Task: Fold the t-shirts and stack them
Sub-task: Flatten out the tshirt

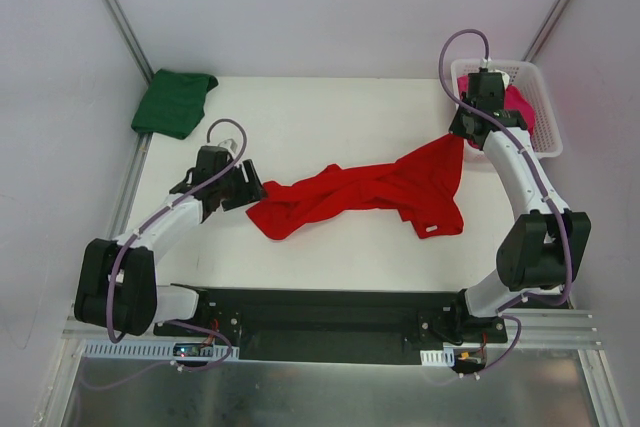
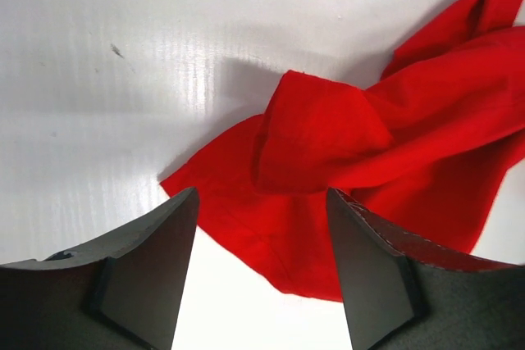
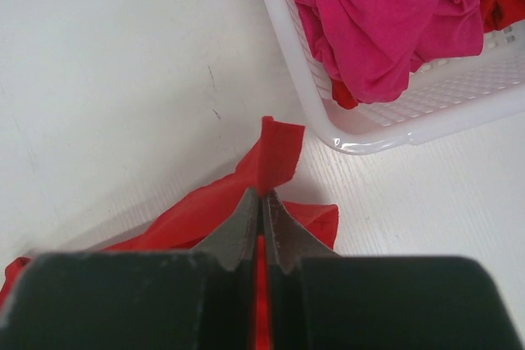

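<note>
Beside basket (image 3: 353, 141), right tool (image 3: 262, 196) pinching red t-shirt (image 1: 380, 187) corner, left tool (image 2: 261, 198) low, parted above opposite end

Bright, soft shadows, perhaps slight glare.

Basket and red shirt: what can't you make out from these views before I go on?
- White basket: the right arm covers it in the top view, the frame cuts it in the right wrist view; what lies under the pink t-shirt is hidden.
- Red t-shirt: twisted, so collar and sleeves are unreadable.
- Left claw: hides the shirt's near edge in the left wrist view; contact with cloth unclear.
</note>
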Tool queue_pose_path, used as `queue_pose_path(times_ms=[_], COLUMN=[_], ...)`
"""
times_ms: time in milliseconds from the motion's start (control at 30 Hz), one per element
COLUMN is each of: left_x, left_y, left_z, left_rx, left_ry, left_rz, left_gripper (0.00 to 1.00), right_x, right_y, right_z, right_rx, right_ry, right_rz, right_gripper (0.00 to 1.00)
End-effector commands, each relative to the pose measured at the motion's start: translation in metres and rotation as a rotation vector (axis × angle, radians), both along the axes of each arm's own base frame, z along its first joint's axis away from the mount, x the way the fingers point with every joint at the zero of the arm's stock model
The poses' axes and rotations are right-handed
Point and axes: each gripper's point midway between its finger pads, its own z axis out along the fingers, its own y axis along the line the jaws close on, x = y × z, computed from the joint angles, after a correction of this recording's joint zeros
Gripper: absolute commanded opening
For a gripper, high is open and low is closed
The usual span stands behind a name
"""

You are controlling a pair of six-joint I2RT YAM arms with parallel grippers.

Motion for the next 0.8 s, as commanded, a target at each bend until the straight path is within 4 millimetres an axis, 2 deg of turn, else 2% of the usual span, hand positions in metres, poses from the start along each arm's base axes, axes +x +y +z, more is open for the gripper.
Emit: queue_pose_path(times_ms=[0,233,500,767], left_x=[0.005,0.006,0.006,0.002], left_y=[-0.013,-0.019,-0.022,-0.013], left_z=[0.024,0.030,0.018,0.007], left_rx=[-0.125,-0.179,-0.193,-0.146], left_ry=[-0.070,-0.078,-0.051,-0.042], left_rz=[-0.030,-0.046,-0.051,-0.038], left_gripper=[0.63,0.59,0.54,0.52], right_x=[0.004,0.005,0.004,0.004], right_y=[-0.001,0.000,-0.001,0.001], right_z=[0.016,0.014,0.016,0.015], right_rx=[0.013,0.017,0.013,0.018], right_ry=[-0.059,-0.056,-0.060,-0.055], right_rz=[-0.006,-0.005,-0.008,-0.003], right_gripper=[0.02,0.02,0.02,0.02])
